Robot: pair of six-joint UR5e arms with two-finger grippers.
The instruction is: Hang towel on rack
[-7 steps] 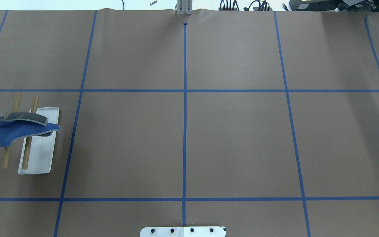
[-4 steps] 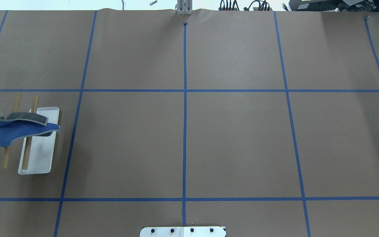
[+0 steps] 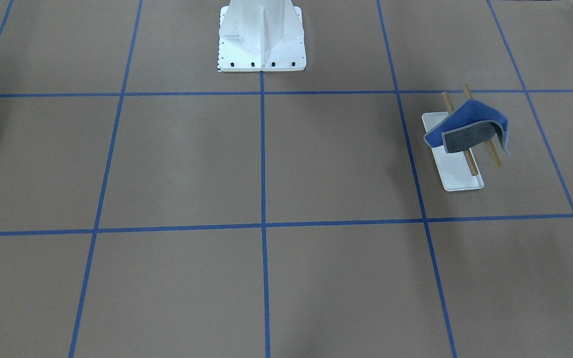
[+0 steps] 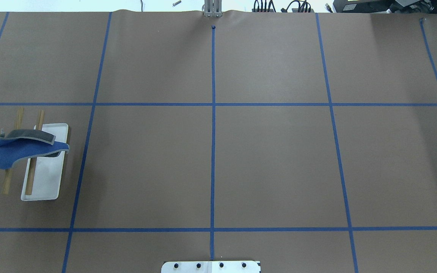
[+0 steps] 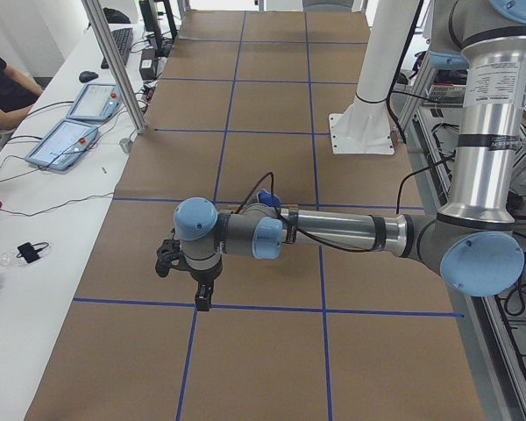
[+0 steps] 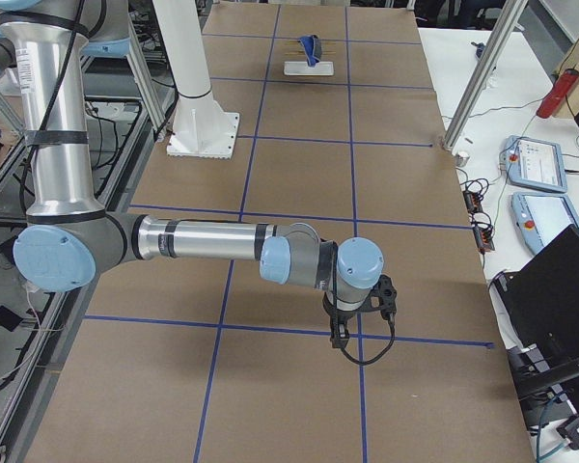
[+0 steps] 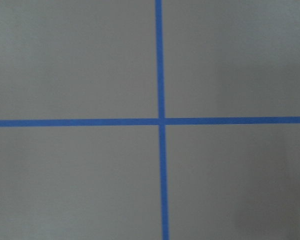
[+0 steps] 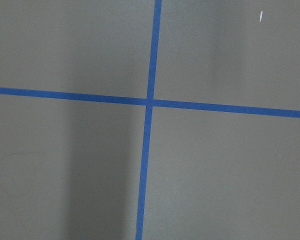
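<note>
The towel (image 4: 13,155), blue with a grey flap folded over, lies draped across both tan bars of the rack (image 4: 47,182) at the table's left. In the front-facing view the towel (image 3: 470,117) hangs over the rack (image 3: 458,176) at right. No gripper is near it. My left gripper (image 5: 201,301) shows only in the left side view and points down above the table. My right gripper (image 6: 340,337) shows only in the right side view, far from the rack (image 6: 309,68). I cannot tell whether either is open or shut. Both wrist views show only brown table and blue tape.
The white robot pedestal (image 3: 261,35) stands at the table's robot side. Blue tape lines (image 4: 213,113) grid the brown table. Operator tablets (image 6: 531,159) and cables lie on the white bench beyond the table's far edge.
</note>
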